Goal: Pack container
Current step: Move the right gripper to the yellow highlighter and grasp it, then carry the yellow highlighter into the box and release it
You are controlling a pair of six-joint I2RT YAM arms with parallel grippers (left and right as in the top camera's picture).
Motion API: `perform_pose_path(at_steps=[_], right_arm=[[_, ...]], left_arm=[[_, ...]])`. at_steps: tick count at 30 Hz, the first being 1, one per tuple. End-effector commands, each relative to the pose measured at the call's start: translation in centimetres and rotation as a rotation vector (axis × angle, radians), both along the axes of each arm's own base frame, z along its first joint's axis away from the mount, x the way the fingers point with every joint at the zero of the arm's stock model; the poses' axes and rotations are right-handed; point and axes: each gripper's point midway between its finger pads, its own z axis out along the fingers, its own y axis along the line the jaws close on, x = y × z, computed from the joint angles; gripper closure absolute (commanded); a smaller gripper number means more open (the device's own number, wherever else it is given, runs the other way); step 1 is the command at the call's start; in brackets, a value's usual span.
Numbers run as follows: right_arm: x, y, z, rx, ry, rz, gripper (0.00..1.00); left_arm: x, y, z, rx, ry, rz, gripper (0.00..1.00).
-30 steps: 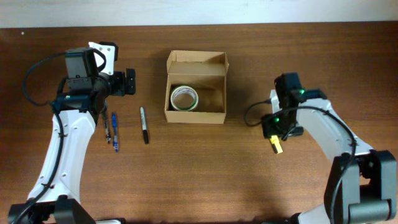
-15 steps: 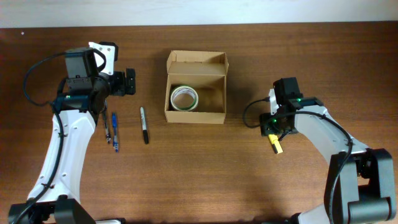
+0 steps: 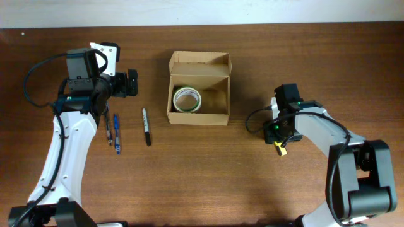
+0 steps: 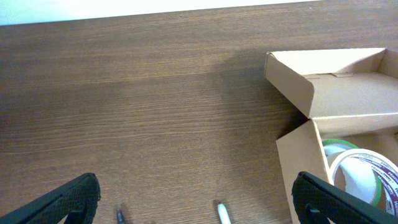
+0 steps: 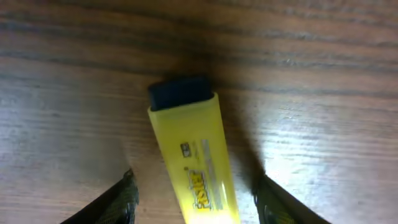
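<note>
The tan cardboard container (image 3: 199, 88) stands open at the table's middle, its flap lid folded back, with a roll of tape (image 3: 187, 99) inside; it also shows in the left wrist view (image 4: 323, 99). My right gripper (image 3: 278, 140) is open low over a yellow highlighter (image 5: 193, 158) with a dark cap, which lies on the table between its fingers with a gap on each side; it also shows in the overhead view (image 3: 279, 148). My left gripper (image 3: 130, 83) is open and empty, left of the container.
A black marker (image 3: 146, 126) and two pens (image 3: 113, 131) lie on the wood table left of the container, below my left gripper. The tape roll shows in the left wrist view (image 4: 364, 174).
My right gripper has come down and a little toward the table's front, lowering over the yellow highlighter. The left arm has not moved.
</note>
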Motion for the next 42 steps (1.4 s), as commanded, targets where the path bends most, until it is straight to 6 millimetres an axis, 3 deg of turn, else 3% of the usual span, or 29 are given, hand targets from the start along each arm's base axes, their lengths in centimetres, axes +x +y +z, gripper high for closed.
perform_pose_path(at_steps=[1, 2, 4, 9, 12, 17, 22, 26, 30, 34, 38, 42], right_arm=[[-0.6, -0.7, -1.0, -0.038, 0.028, -0.002, 0.50], [-0.6, -0.7, -1.1, -0.038, 0.030, -0.002, 0.61], [-0.6, -0.7, -1.1, -0.038, 0.030, -0.006, 0.96], [-0.1, 0.0, -0.8, 0.000, 0.019, -0.009, 0.96], [1.2, 1.0, 1.0, 0.057, -0.005, -0.004, 0.96], [4.9, 1.8, 7.5, 0.090, -0.099, 0.003, 0.96], [8.2, 3.2, 16.9, 0.122, -0.234, 0.049, 0.96], [9.4, 7.6, 24.4, 0.189, -0.377, 0.239, 0.96], [8.9, 13.5, 28.5, 0.189, -0.507, 0.544, 0.96], [7.4, 19.0, 28.4, 0.126, -0.558, 0.857, 0.96], [6.4, 22.8, 25.4, 0.079, -0.512, 1.105, 0.96], [6.5, 24.7, 21.6, 0.052, -0.447, 1.259, 0.96]], left_arm=[[0.3, 0.2, 0.4, 0.016, -0.011, -0.006, 0.01], [0.3, 0.2, 0.4, 0.015, -0.011, -0.006, 0.01], [0.3, 0.2, 0.4, 0.015, -0.011, -0.006, 0.01], [0.3, 0.2, 0.4, 0.016, -0.011, -0.006, 0.01], [0.3, 0.2, 0.4, 0.016, -0.011, -0.006, 0.01], [0.3, 0.2, 0.4, 0.015, -0.011, -0.006, 0.01], [0.3, 0.2, 0.4, 0.016, -0.011, -0.006, 0.01], [0.3, 0.2, 0.4, 0.016, -0.011, -0.006, 0.01], [0.3, 0.2, 0.4, 0.016, -0.011, -0.006, 0.01], [0.3, 0.2, 0.4, 0.016, -0.011, -0.006, 0.01], [0.3, 0.2, 0.4, 0.016, -0.011, -0.006, 0.01], [0.3, 0.2, 0.4, 0.016, -0.011, -0.006, 0.01]])
